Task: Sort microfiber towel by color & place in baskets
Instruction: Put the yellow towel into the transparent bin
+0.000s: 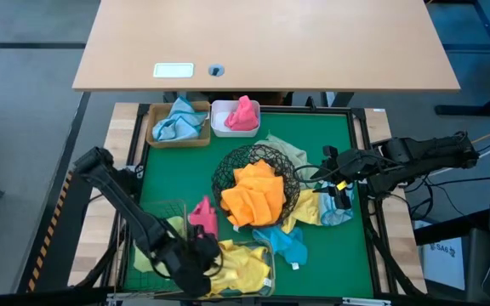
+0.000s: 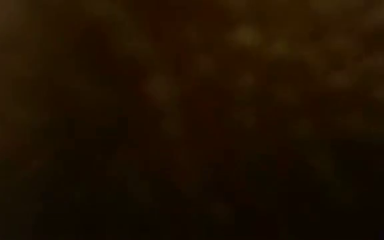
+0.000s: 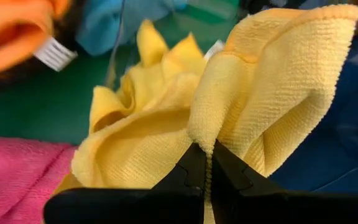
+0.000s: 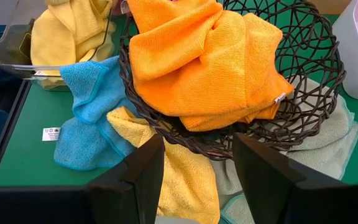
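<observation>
On the green mat (image 1: pixel 168 174), five containers show: tan square tray (image 1: pixel 153 136) with one blue towel (image 1: pixel 177 123), white tub (image 1: pixel 219 127) with one pink towel (image 1: pixel 243 115), green wire basket (image 1: pixel 162 212), clear box (image 1: pixel 266 276), black wire bowl (image 1: pixel 228 166) holding orange towels (image 1: pixel 253 194). The left gripper (image 3: pixel 207 163) pinches one yellow towel (image 3: pixel 272 74) over the clear box; the right gripper (image 4: pixel 197 163), fingers spread, hovers beside the bowl.

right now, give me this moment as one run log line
left hand: shut on yellow microfiber towel over clear plastic box | right hand: open, near round black wire bowl of orange towels
</observation>
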